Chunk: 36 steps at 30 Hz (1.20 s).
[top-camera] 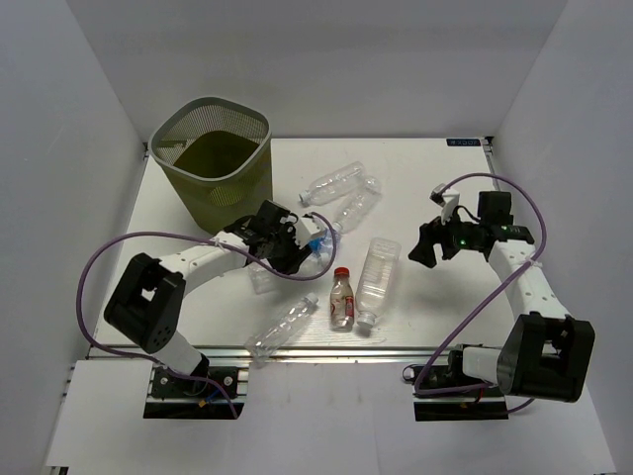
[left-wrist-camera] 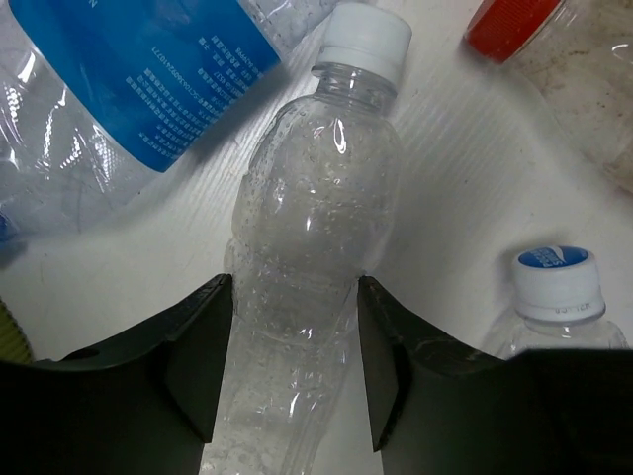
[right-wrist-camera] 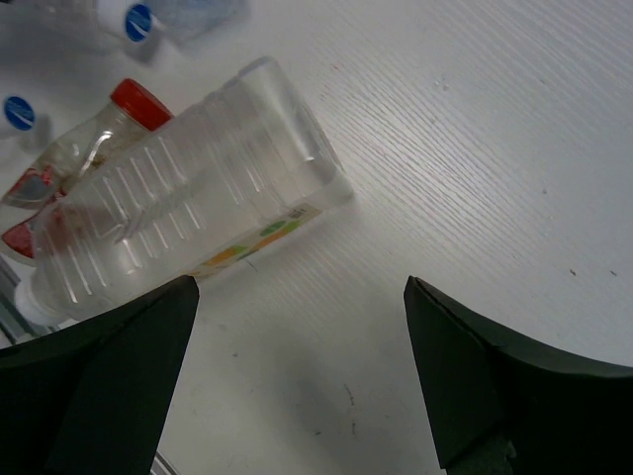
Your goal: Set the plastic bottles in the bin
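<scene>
Left claw [left-wrist-camera: 295, 283] first: its two dark fingers [left-wrist-camera: 198, 366] sit pressed against both flanks of a clear bottle [left-wrist-camera: 316, 198], clamped on its lower body. The bottle is see-through, fogged with fine droplets inside, pinched at the waist and topped by a white cap [left-wrist-camera: 361, 40]. It lies flat on the desk [top-camera: 435, 188], long axis running straight out from the claw, cap pointing away from the wrist and leaning slightly right.

Around it: up left lies a blue-label bottle [left-wrist-camera: 148, 79], crumpled and clear, just beside the gripped one. Up right a red cap [left-wrist-camera: 509, 25] peeks in. At lower right another bottle's cap [left-wrist-camera: 556, 282], white with a blue top, sits near the right finger.

Over to the right claw [right-wrist-camera: 302, 287]: fingers spread wide, gripping nothing, hanging over bare desk. Beyond it lies a ribbed bottle [right-wrist-camera: 188, 198], clear with a strip of colour on its label, flat base toward the claw. From above its axis runs far to near, neck at the near end. Alongside lies the red-cap bottle [top-camera: 341, 297], cap to the far side.

Further out, two more bottles [top-camera: 331, 183] lie side by side at mid-desk, and one [top-camera: 282, 332] lies slanted by the near edge. The bin [top-camera: 223, 193], olive mesh, stands upright at the far left corner, just beyond the left claw.
</scene>
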Each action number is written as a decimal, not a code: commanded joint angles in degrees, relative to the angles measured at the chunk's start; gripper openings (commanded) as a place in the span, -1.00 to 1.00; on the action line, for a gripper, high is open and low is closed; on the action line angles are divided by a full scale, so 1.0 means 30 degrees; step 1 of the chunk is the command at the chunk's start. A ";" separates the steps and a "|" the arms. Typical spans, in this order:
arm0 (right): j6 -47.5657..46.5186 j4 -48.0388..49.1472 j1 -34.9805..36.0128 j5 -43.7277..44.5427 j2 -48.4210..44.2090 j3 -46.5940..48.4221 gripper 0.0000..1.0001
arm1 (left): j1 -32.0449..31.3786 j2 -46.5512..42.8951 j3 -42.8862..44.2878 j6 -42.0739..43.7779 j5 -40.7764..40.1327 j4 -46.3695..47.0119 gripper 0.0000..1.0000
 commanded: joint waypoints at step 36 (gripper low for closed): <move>0.2793 -0.0650 0.1095 -0.3676 0.5963 0.7941 0.81 | -0.1711 -0.3790 0.7133 -0.4383 0.0610 -0.1841 -1.00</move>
